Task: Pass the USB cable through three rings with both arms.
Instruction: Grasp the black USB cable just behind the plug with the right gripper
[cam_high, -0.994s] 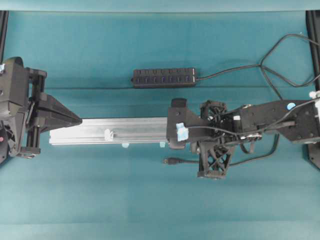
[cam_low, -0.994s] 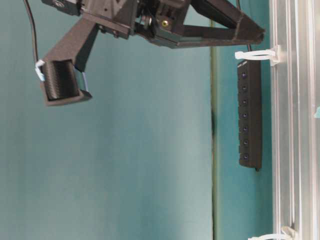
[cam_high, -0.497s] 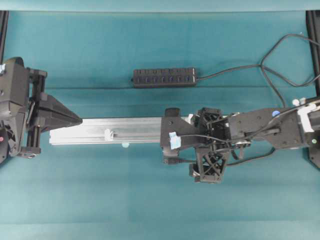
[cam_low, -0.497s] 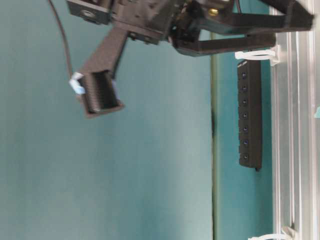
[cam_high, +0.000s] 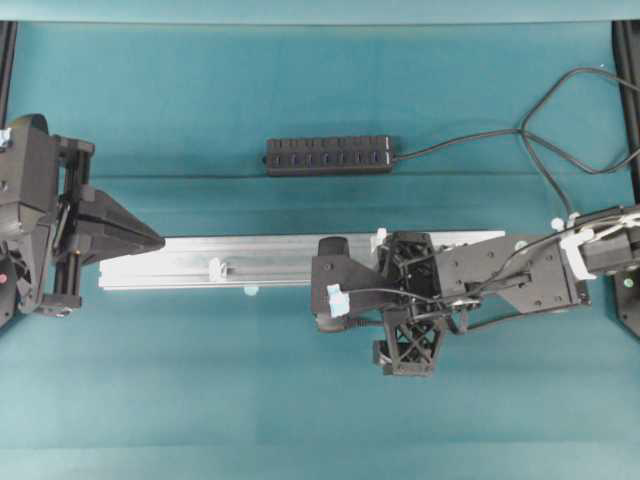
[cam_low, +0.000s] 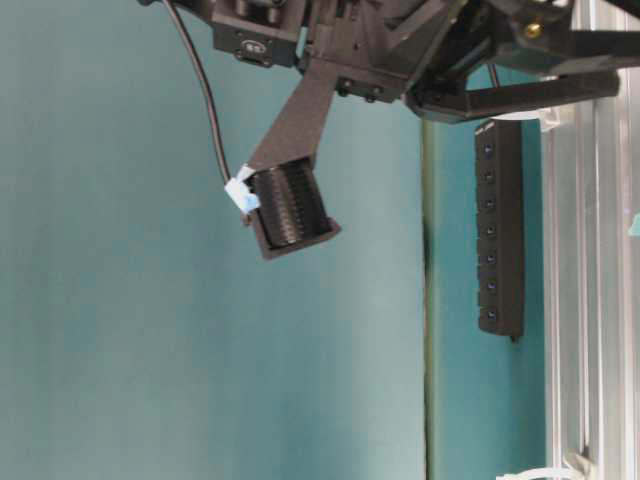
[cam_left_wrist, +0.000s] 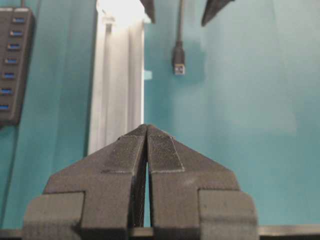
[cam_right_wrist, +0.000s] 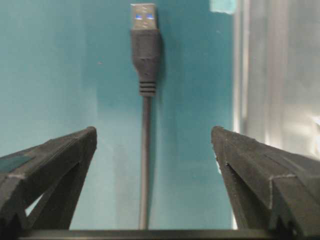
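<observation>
Cable: the USB cable (cam_right_wrist: 145, 125) lies flat on the teal table (cam_high: 200, 400), plug end with its silver tip pointing away from the right wrist camera; it runs straight between the two fingers of the right gripper (cam_right_wrist: 150, 165) and touches neither.
Cable from the far side: in the left wrist view the plug (cam_left_wrist: 178, 59) rests on the cloth just beside the long silver rail (cam_left_wrist: 120, 75), on its right in that view.
Right gripper: spread wide, one finger on each side of the cable, nothing pinched — seen from above it hangs over the near edge of the rail, around its middle (cam_high: 335, 300).
Right wrist camera: the table-level view shows its ribbed body with a pale-blue tape tab, raised off the table.
Left gripper: pressed together to a point (cam_left_wrist: 146, 131), holding nothing; from overhead it sits at the left end of the rail (cam_high: 150, 240).
Rings: one small whitish loop stands on the rail towards its left part (cam_high: 215, 268); another shows at the bottom edge of the table-level view (cam_low: 545, 472); a third I cannot make out for sure.
Hub: a black multi-port hub (cam_high: 328, 155) lies beyond the rail, well apart from the cable's plug, its own cable trailing off to the right.
</observation>
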